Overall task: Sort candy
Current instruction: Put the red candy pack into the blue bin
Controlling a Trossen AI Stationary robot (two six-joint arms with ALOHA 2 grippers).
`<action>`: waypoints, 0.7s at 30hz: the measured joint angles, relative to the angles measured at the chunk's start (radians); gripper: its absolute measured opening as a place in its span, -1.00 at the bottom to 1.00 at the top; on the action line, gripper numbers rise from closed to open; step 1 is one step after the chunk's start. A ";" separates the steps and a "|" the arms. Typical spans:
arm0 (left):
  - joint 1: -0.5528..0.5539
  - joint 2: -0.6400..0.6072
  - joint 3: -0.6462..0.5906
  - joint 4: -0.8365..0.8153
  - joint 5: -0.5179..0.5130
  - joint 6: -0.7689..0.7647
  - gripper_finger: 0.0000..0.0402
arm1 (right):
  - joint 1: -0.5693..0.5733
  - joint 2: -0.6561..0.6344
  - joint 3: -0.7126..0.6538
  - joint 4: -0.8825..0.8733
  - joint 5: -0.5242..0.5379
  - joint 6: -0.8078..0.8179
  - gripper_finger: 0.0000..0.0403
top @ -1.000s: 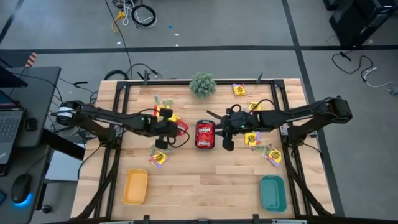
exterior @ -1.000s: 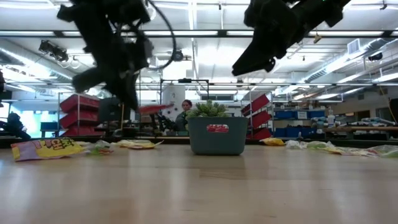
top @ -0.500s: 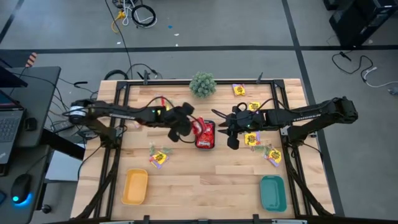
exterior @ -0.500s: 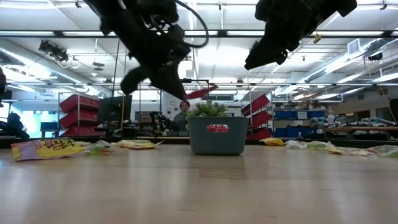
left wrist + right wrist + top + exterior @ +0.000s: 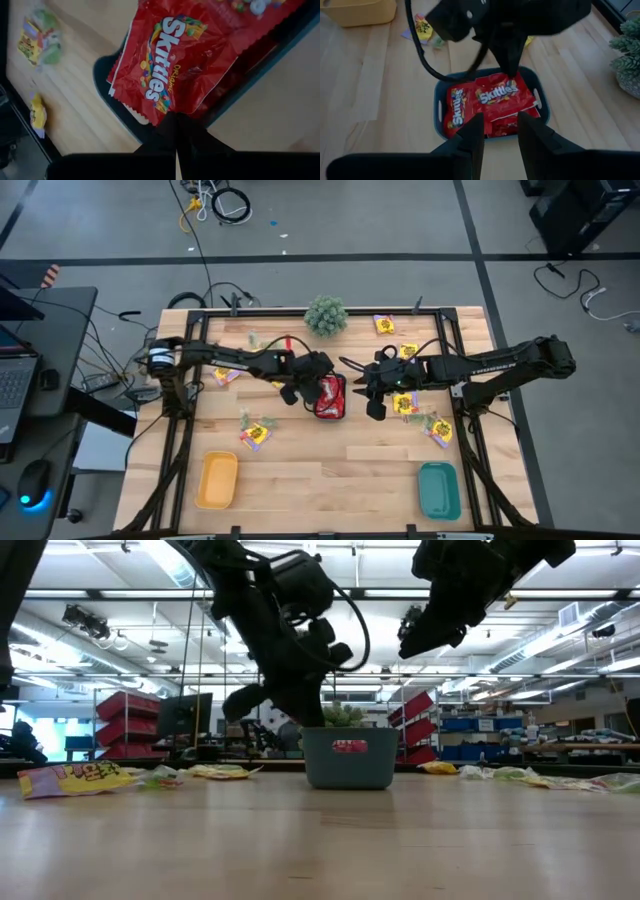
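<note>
The left hand (image 5: pixel 318 377) reaches over the middle of the surface (image 5: pixel 330 465) and pinches a red Skittles packet (image 5: pixel 172 67) by its edge, its fingers closed on the wrapper. That packet hangs over the dark teal tray (image 5: pixel 330 396) at the centre, which already holds other red packets (image 5: pixel 492 102). In the right wrist view the left hand's fingers (image 5: pixel 512 60) come down onto the top packet in the tray.

The right hand (image 5: pixel 372 395) hovers just beside the same tray on its other side, its fingers parted with a narrow gap and nothing between them.

Yellow packets (image 5: pixel 405 402) lie scattered on the surface near the right hand, and more lie toward the far right corner (image 5: pixel 384 324). Another yellow packet (image 5: pixel 255 433) rests nearer the front on the left side, with a small pale green one (image 5: pixel 266 422) next to it.

A yellow tray (image 5: pixel 217 480) sits at the front left, and a teal tray (image 5: pixel 438 490) at the front right. A spiky green plant ball (image 5: pixel 326 315) stands at the far edge.
</note>
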 joint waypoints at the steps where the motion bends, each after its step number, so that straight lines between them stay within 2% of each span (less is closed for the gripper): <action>1: 0.001 0.005 0.003 -0.001 -0.011 0.010 -1.00 | 0.000 0.000 0.000 -0.003 0.000 0.000 -0.49; 6: 0.000 0.016 0.003 0.005 -0.089 0.052 -0.94 | 0.000 0.000 0.000 -0.014 -0.001 0.000 -0.49; 12: -0.001 0.016 0.003 0.006 -0.099 0.048 -0.73 | 0.000 0.000 0.000 -0.019 -0.003 0.000 -0.49; 21: -0.020 0.002 0.003 0.002 -0.165 -0.045 -0.46 | 0.000 0.000 0.000 -0.039 -0.003 -0.001 -0.49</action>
